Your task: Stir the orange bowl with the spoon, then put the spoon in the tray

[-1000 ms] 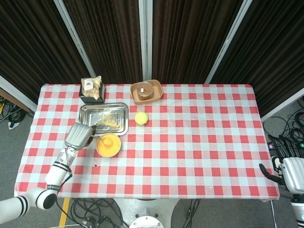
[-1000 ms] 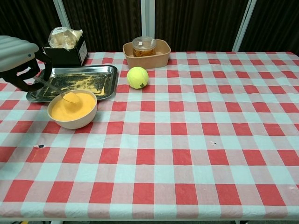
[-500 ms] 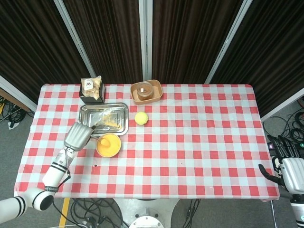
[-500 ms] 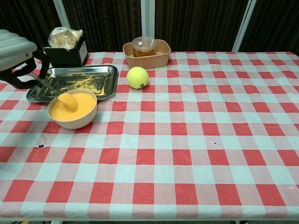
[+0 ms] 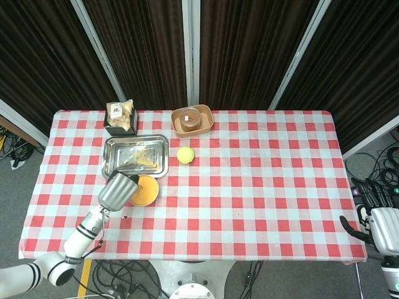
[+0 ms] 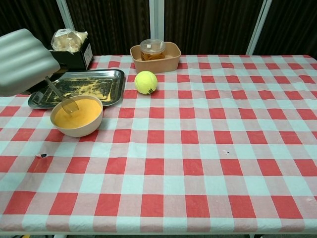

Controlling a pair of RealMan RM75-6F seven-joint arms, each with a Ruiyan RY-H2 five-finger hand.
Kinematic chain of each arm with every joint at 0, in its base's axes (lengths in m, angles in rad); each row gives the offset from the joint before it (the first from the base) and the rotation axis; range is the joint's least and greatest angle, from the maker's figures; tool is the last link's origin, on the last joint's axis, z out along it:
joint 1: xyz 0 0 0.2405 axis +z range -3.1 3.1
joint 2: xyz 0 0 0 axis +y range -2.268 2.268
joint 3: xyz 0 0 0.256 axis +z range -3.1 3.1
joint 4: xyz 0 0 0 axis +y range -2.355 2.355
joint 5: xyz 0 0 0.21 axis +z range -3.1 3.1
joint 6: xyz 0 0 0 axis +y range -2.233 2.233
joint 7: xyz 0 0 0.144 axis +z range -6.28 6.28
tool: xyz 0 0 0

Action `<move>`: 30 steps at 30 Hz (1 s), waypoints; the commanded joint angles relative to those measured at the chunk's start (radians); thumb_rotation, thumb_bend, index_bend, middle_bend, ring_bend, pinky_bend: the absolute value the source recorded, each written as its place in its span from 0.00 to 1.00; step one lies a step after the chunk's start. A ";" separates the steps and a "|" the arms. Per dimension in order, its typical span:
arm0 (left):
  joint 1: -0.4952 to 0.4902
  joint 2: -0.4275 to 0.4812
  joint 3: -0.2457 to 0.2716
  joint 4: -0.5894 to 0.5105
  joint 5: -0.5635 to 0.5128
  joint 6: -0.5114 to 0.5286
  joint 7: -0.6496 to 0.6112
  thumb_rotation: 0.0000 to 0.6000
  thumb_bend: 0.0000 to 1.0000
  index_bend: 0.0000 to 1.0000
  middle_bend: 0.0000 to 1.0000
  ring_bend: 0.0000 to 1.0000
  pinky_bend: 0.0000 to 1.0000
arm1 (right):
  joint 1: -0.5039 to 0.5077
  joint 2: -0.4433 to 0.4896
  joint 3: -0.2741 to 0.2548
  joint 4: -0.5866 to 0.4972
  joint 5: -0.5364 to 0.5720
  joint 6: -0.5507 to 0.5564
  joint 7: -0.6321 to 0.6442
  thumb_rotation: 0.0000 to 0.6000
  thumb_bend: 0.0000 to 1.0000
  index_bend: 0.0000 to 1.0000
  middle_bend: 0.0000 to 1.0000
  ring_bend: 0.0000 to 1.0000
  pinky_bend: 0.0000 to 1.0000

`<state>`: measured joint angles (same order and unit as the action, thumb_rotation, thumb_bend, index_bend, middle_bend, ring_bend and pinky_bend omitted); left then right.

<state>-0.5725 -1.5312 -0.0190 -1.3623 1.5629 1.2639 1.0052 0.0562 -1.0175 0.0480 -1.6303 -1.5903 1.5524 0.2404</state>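
The orange bowl (image 6: 77, 116) (image 5: 146, 190) sits on the checked cloth just in front of the steel tray (image 6: 106, 85) (image 5: 136, 156). My left hand (image 6: 22, 62) (image 5: 117, 191) hovers over the bowl's left side and holds the spoon (image 6: 62, 99), whose handle slants down from the hand and whose bowl end dips into the orange contents. In the head view the hand covers part of the orange bowl. The spoon does not show there. My right hand (image 5: 380, 219) hangs off the table's right edge, fingers apart, holding nothing.
A yellow tennis ball (image 6: 145, 82) lies right of the tray. Behind it a tan container (image 6: 155, 58) holds a jar. A black box (image 6: 69, 53) with a bagged item stands behind the tray's left end. The tray carries yellowish residue.
My left hand has moved right and toward the table's front, now covering part of the bowl in the head view. The spoon stands steeper, its tip still in the bowl.
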 commanded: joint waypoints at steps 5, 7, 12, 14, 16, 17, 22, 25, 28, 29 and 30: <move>-0.008 -0.039 0.003 0.040 -0.004 -0.041 0.071 1.00 0.39 0.74 0.95 0.93 0.99 | 0.003 -0.003 0.001 0.007 0.002 -0.004 0.007 1.00 0.24 0.00 0.13 0.00 0.00; -0.008 -0.040 -0.007 0.045 -0.023 -0.054 0.073 1.00 0.39 0.74 0.95 0.93 0.99 | 0.002 -0.002 0.001 0.010 0.003 -0.003 0.010 1.00 0.24 0.00 0.13 0.00 0.00; -0.007 -0.015 -0.030 0.034 -0.033 -0.038 0.089 1.00 0.39 0.74 0.95 0.93 0.99 | -0.001 -0.001 0.001 0.013 0.002 0.002 0.015 1.00 0.24 0.00 0.13 0.00 0.00; -0.003 0.006 -0.042 0.003 -0.046 -0.031 0.107 1.00 0.39 0.74 0.95 0.93 0.99 | -0.002 -0.002 0.001 0.014 0.001 0.004 0.016 1.00 0.24 0.00 0.13 0.00 0.00; 0.000 0.023 -0.052 -0.030 -0.049 -0.019 0.130 1.00 0.39 0.74 0.95 0.93 0.99 | -0.003 -0.002 0.001 0.014 0.000 0.006 0.017 1.00 0.24 0.00 0.13 0.00 0.00; 0.000 0.032 -0.057 -0.050 -0.049 -0.011 0.142 1.00 0.39 0.74 0.95 0.93 0.99 | -0.003 -0.003 0.000 0.015 -0.001 0.006 0.017 1.00 0.24 0.00 0.13 0.00 0.00; -0.003 0.039 -0.056 -0.087 -0.030 -0.001 0.179 1.00 0.39 0.74 0.95 0.93 0.99 | -0.002 -0.004 0.000 0.016 -0.005 0.008 0.019 1.00 0.24 0.00 0.13 0.00 0.00; -0.006 0.026 -0.048 -0.080 -0.023 -0.009 0.226 1.00 0.39 0.74 0.95 0.93 0.99 | -0.002 -0.003 0.000 0.014 -0.005 0.007 0.016 1.00 0.24 0.00 0.13 0.00 0.00; -0.003 0.015 -0.041 -0.089 -0.045 -0.030 0.313 1.00 0.39 0.74 0.95 0.93 0.99 | -0.002 -0.001 0.001 0.011 -0.006 0.009 0.014 1.00 0.24 0.00 0.13 0.00 0.00; -0.001 0.012 -0.040 -0.101 -0.063 -0.042 0.347 1.00 0.39 0.74 0.95 0.93 0.99 | -0.003 -0.001 0.001 0.010 -0.006 0.010 0.014 1.00 0.24 0.00 0.13 0.00 0.00; -0.001 0.011 -0.039 -0.109 -0.074 -0.050 0.372 1.00 0.39 0.74 0.95 0.93 0.99 | -0.003 -0.001 0.001 0.010 -0.006 0.011 0.014 1.00 0.24 0.00 0.13 0.00 0.00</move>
<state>-0.5756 -1.5111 -0.0637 -1.4534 1.5173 1.2376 1.3140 0.0531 -1.0184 0.0486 -1.6203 -1.5958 1.5630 0.2542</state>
